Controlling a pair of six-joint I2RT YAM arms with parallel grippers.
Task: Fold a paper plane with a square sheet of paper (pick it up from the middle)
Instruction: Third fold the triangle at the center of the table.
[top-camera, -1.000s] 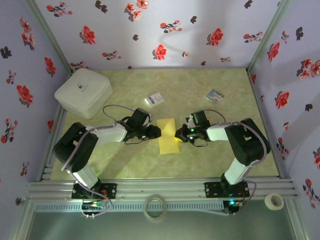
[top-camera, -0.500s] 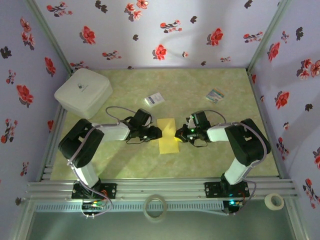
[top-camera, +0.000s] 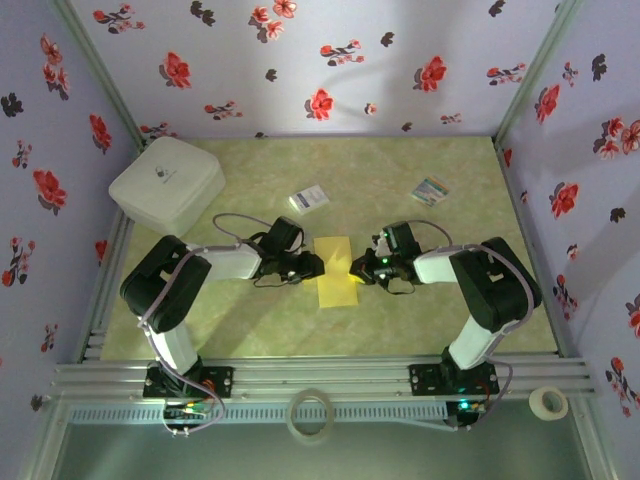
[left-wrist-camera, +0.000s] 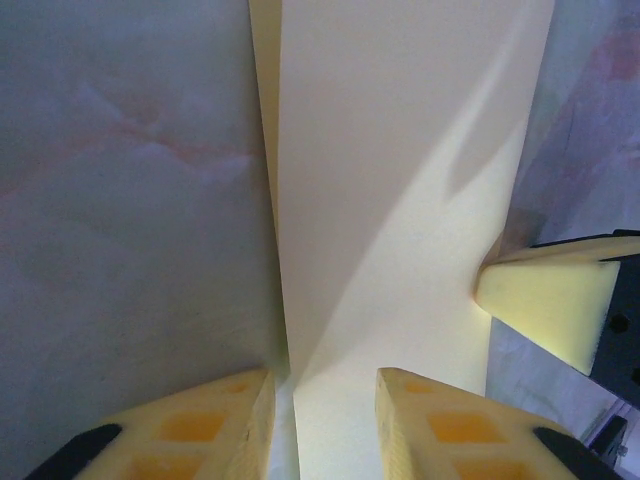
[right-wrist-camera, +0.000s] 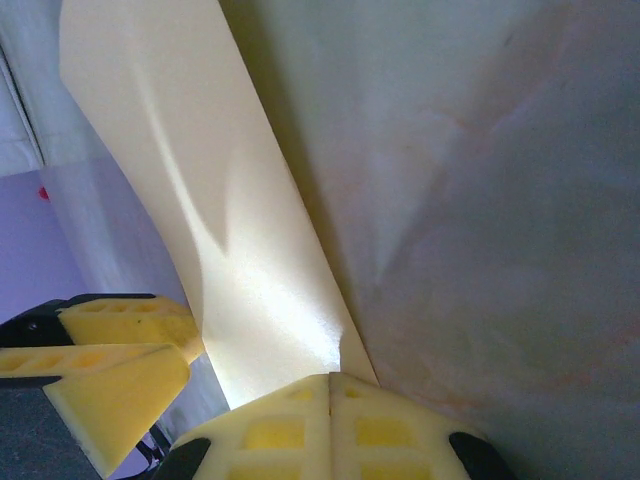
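Observation:
The square sheet of paper (top-camera: 335, 271) lies folded into a long yellow strip on the green table between my two grippers. My left gripper (top-camera: 318, 265) is at the strip's left edge. In the left wrist view its jaws (left-wrist-camera: 325, 385) stand open by a narrow gap, with the paper's (left-wrist-camera: 400, 200) long edge running between them. My right gripper (top-camera: 356, 268) is at the strip's right edge. In the right wrist view its fingertips (right-wrist-camera: 330, 382) are shut together, and the paper's (right-wrist-camera: 230, 230) edge runs into them. The paper plane is not in view.
A white square box (top-camera: 167, 183) stands at the back left. A small white card with blue print (top-camera: 309, 198) and a striped card (top-camera: 430, 190) lie behind the grippers. Two tape rolls (top-camera: 309, 414) (top-camera: 547, 402) rest on the front rail. Flowered walls close in three sides.
My left arm's elbow has swung a little to the right and its gripper has stayed at the paper's left edge. The right arm and the paper have not visibly moved.

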